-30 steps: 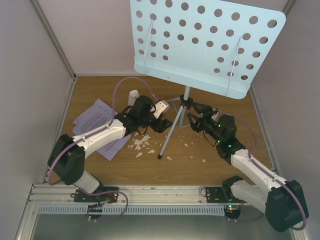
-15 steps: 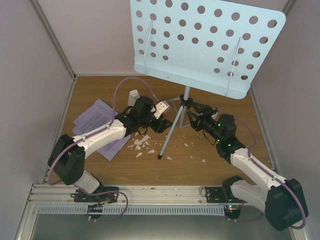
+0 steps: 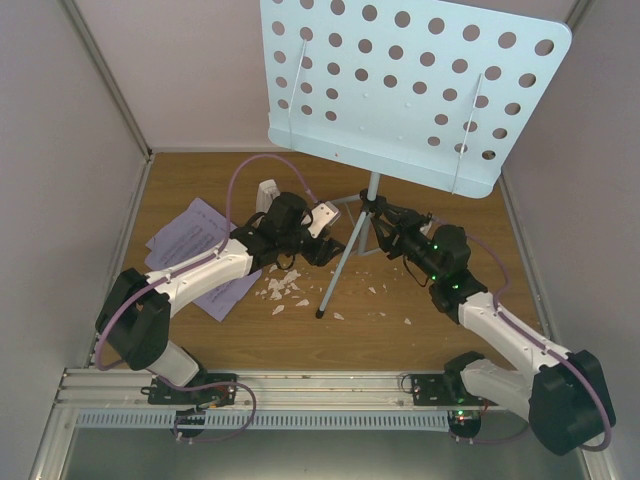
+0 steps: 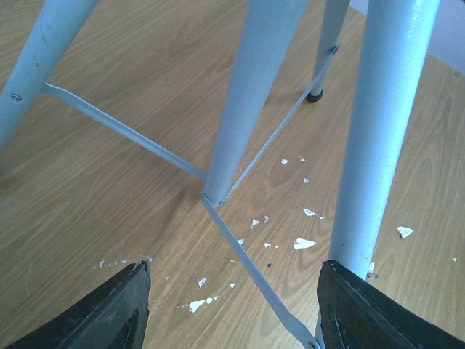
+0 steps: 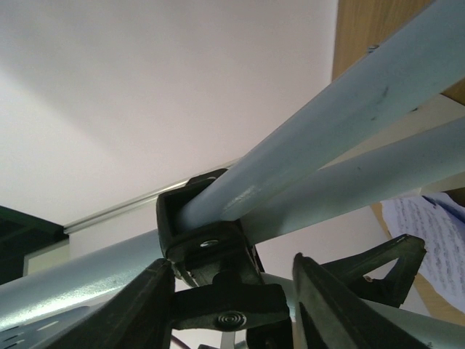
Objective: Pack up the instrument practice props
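Note:
The pale blue perforated music stand [image 3: 410, 90] stands upright on its tripod legs [image 3: 335, 270] mid-table. My left gripper [image 3: 328, 248] is open and low at the tripod. In the left wrist view it [image 4: 232, 267] straddles a thin brace strip [image 4: 251, 265], with one leg [image 4: 378, 145] beside the right finger and the centre pole [image 4: 247, 102] ahead. My right gripper [image 3: 385, 222] is open at the tripod's black collar [image 5: 203, 233], with its jaws either side of the black clamp knob [image 5: 229, 305]. The sheet-music pages [image 3: 195, 255] lie at the left under my left arm. The white metronome [image 3: 267, 192] stands behind that arm.
Small white crumbly scraps [image 3: 280, 290] lie scattered on the wooden table around the front leg's foot [image 3: 320, 313], and show in the left wrist view [image 4: 305, 243]. Grey walls close in the table on the left, back and right. The stand's desk rises above its collar.
My right gripper has moved a little forward and left, closer in on the stand's collar and knob. The left arm and the stand have not moved.

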You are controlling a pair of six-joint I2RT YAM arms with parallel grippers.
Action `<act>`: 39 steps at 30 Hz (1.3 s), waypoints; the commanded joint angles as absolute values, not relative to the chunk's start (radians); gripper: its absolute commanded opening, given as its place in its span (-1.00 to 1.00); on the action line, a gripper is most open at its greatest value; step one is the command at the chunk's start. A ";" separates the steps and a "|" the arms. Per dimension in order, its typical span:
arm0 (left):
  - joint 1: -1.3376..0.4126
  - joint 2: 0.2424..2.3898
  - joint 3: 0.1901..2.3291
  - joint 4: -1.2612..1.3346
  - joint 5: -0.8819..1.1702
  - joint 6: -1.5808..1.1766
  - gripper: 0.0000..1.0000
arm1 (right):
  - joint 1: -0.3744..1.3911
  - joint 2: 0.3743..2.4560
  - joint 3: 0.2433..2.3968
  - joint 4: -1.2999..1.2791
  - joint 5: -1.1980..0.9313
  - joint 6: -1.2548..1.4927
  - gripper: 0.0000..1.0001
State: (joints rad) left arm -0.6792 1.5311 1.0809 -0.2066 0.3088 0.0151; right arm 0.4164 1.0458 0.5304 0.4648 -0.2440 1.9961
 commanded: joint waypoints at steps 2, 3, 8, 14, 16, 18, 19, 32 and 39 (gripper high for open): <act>-0.699 1.540 1.110 -0.179 0.322 0.027 0.29 | 0.430 1.031 0.545 0.456 -0.213 2.007 -0.25; -0.699 1.540 1.109 -0.178 0.322 0.027 0.28 | 0.430 1.026 0.545 0.448 -0.209 2.004 -0.29; -0.701 1.541 1.109 -0.178 0.324 0.030 0.28 | 0.431 1.002 0.546 0.412 -0.185 1.971 -0.34; -0.701 1.537 1.109 -0.179 0.322 0.031 0.27 | 0.430 0.971 0.549 0.327 -0.122 1.881 -0.37; -0.702 1.537 1.109 -0.179 0.322 0.031 0.27 | 0.430 0.968 0.548 0.311 -0.109 1.850 -0.39; -0.703 1.537 1.109 -0.179 0.325 0.031 0.25 | 0.431 0.970 0.552 0.293 -0.096 1.807 -0.41; -0.703 1.537 1.109 -0.179 0.324 0.031 0.24 | 0.430 0.973 0.558 0.277 -0.089 1.783 -0.41; -0.708 1.535 1.111 -0.181 0.326 0.031 0.23 | 0.431 0.961 0.555 0.214 -0.007 1.489 -0.42; -0.709 1.534 1.111 -0.182 0.323 0.032 0.23 | 0.431 0.949 0.569 0.221 -0.004 1.400 -0.40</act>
